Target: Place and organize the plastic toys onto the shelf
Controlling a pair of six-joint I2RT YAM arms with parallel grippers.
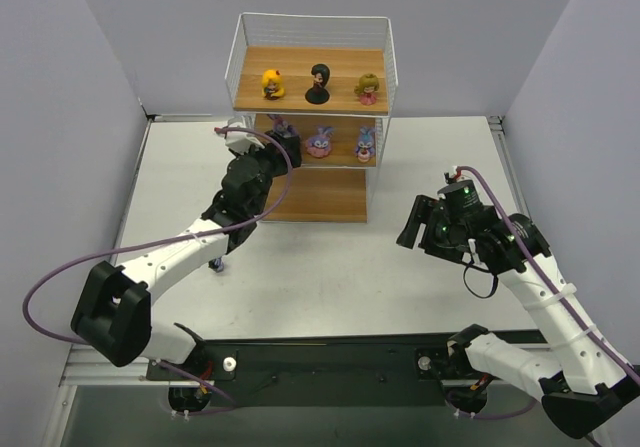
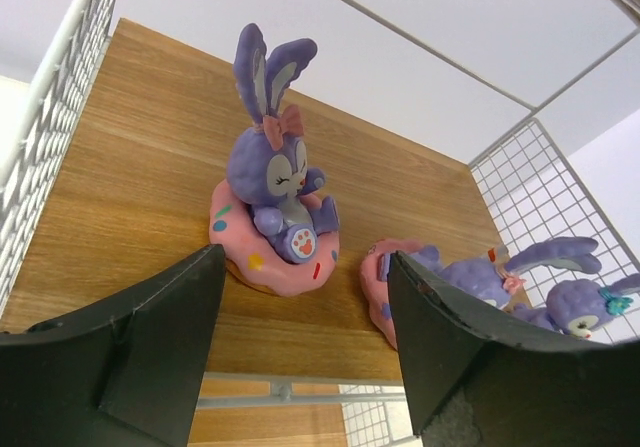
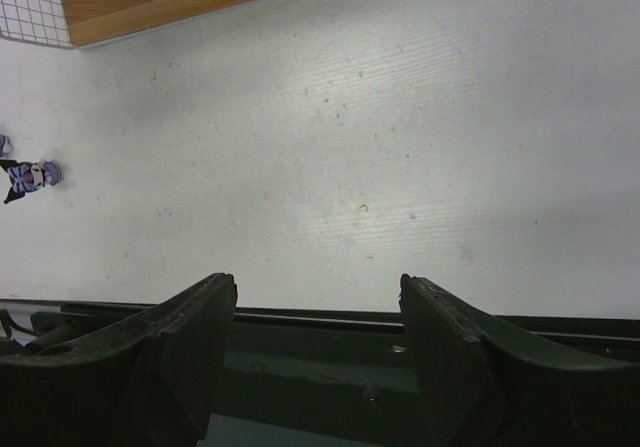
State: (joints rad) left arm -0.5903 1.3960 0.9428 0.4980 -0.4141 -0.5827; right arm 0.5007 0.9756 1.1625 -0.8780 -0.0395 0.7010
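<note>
Visibly — three dolls, three bunnies

no writing, label, brand or number can be read in any view, neither on the plastic toys nor on the shelf
</note>
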